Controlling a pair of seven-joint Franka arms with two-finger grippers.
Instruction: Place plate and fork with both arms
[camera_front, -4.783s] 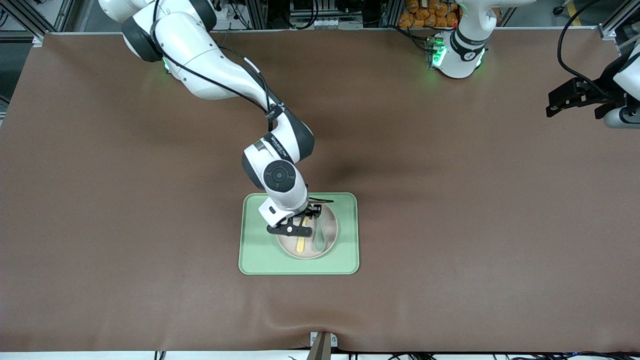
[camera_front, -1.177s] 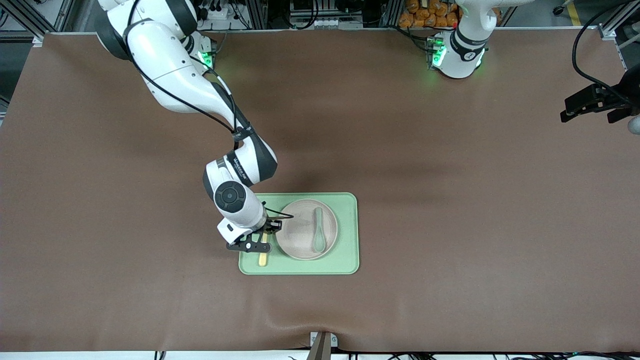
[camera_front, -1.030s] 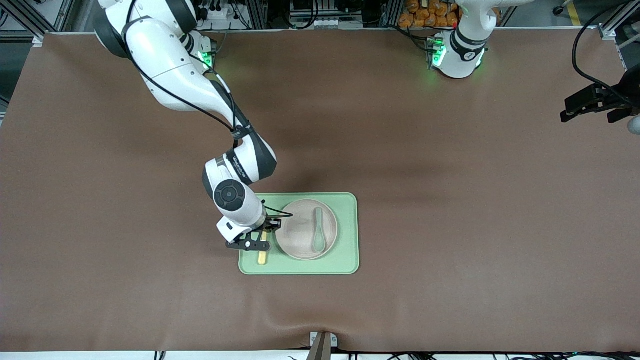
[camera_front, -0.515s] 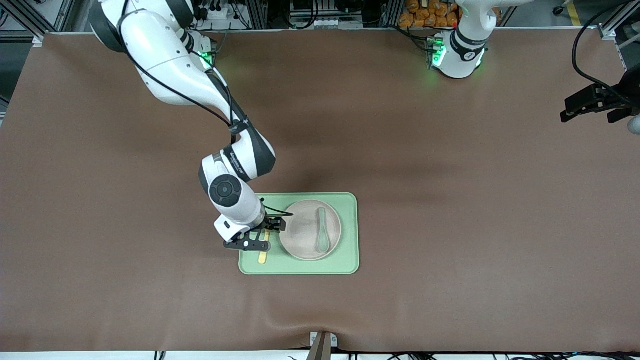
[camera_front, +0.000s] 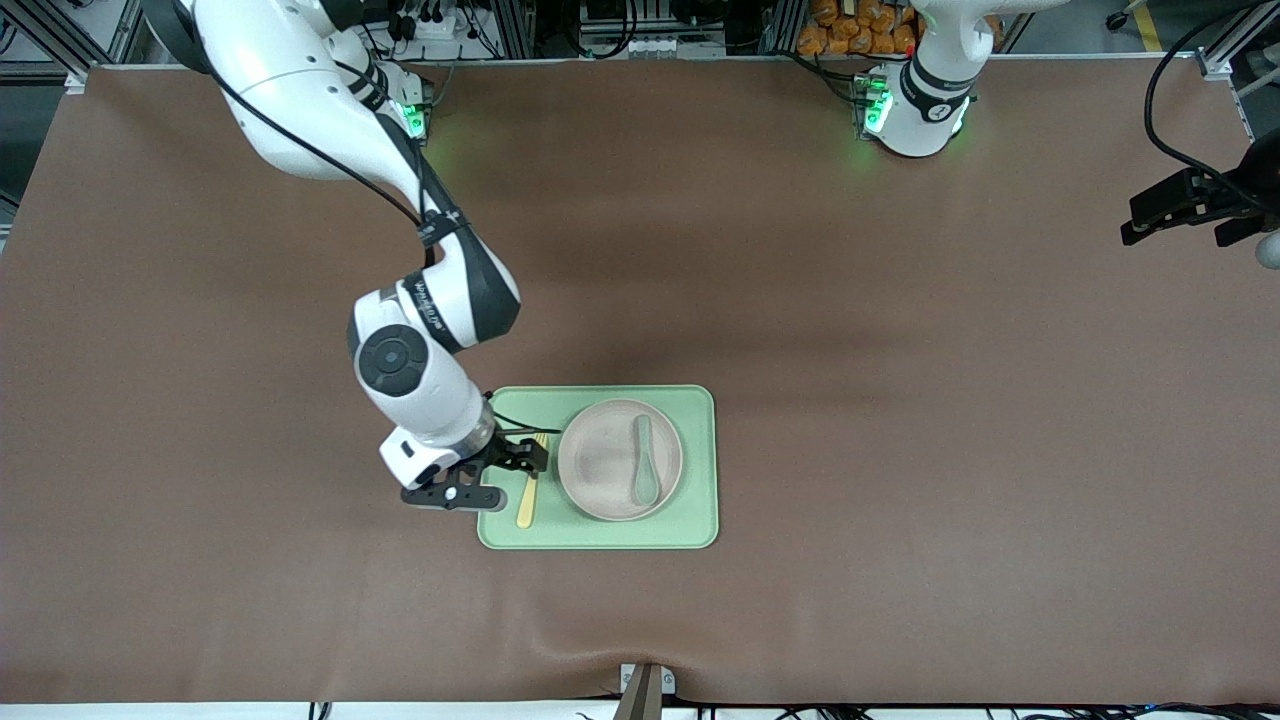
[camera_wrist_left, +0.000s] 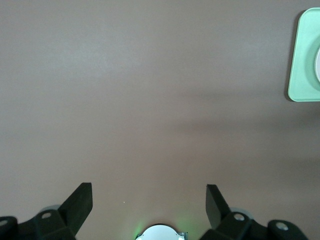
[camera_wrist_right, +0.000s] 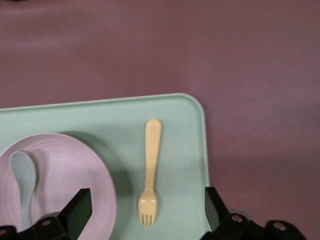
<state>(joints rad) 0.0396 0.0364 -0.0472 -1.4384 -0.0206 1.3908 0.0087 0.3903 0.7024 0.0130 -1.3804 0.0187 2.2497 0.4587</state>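
Observation:
The yellow fork (camera_front: 526, 500) lies flat on the light green tray (camera_front: 692, 412), beside the beige plate (camera_front: 606, 462) toward the right arm's end. A grey-green spoon (camera_front: 643, 472) lies in the plate. My right gripper (camera_front: 518, 458) hangs open and empty well above the tray. In the right wrist view the fork (camera_wrist_right: 151, 167) lies free between my right gripper's (camera_wrist_right: 147, 196) spread fingers, with the plate (camera_wrist_right: 70, 175) and spoon (camera_wrist_right: 22, 180) beside it on the tray (camera_wrist_right: 100, 112). My left gripper (camera_front: 1150, 215) waits open over bare table at the left arm's end, also in its own view (camera_wrist_left: 147, 192).
Brown table cover (camera_front: 900, 400) spreads all round the tray. The left wrist view shows one tray corner (camera_wrist_left: 302, 60) over bare cover. A small metal bracket (camera_front: 645, 685) sits at the table edge nearest the front camera.
The right gripper carried the fork off the plate, laid it on the tray beside it, let go, then rose and drew back toward the right arm's end. The left arm shifted a little.

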